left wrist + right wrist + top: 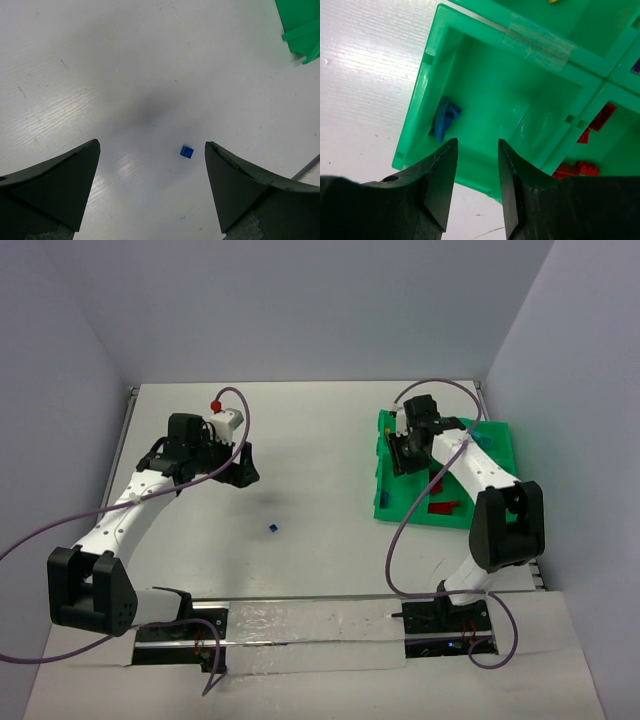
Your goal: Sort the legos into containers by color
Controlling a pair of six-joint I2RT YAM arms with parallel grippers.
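From above, only a speck near the middle of the white surface (pixel 320 430); from the left wrist, a square blue lego (pixel 187 151) in front of the wide-open, empty left end effector (pixel 151 144). From the right wrist: right end effector (pixel 476 145) parted, empty, over the shiny green tray (pixel 415 100); second blue lego (pixel 444 120) against a corner wall.

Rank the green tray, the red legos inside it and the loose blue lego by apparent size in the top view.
Largest: green tray. Then the red legos, taken as a cluster. Smallest: the blue lego, barely a speck.
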